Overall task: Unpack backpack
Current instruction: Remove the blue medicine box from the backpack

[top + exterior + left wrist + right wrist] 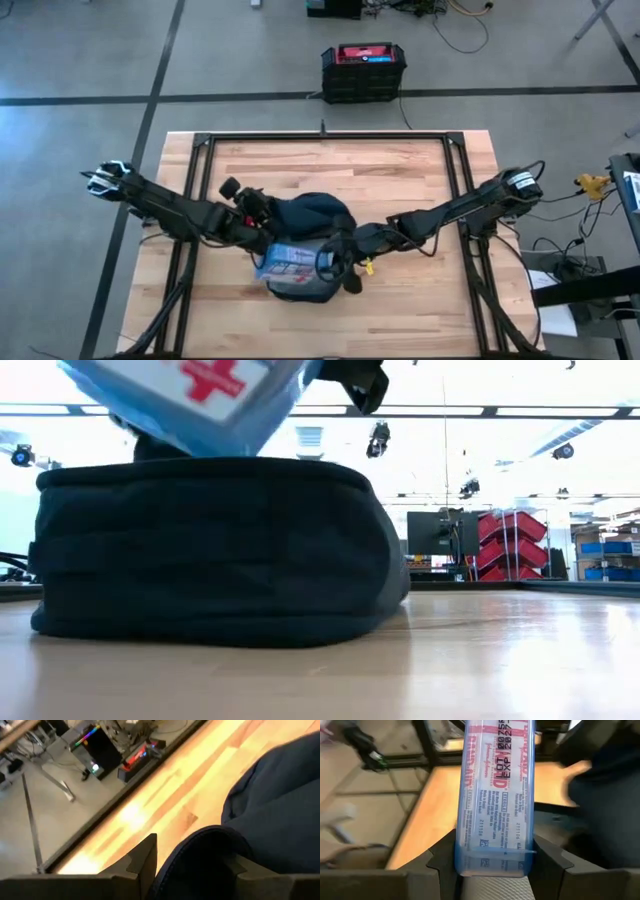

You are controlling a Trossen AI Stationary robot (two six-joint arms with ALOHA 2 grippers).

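Backpack (pixel 310 215) sat near the middle of the wooden table (pixel 400 180), slightly toward the near edge, dark navy, lying flat. In the low view it filled the left half of the picture, resting on the tabletop.

Left gripper (pixel 262 212) was at the backpack's left end; its wrist view showed the two fingers (pixel 145 860) straddling a fold of the navy fabric, pinching it between them.

Right gripper (pixel 335 262) was over the backpack's near-right side, clamped on a clear blue plastic first-aid box (pixel 290 265). Right wrist view showed the box (pixel 495 795) squeezed between both fingers, printed label with red lettering facing the camera. In the low view the box, red cross on it, hung tilted above the backpack's top, clear of the table; whether it touched the fabric I couldn't tell.

Beyond the far edge of the table, on the floor, stood a black crate with a red top (pixel 364 70). Cables lay on the floor to the right.
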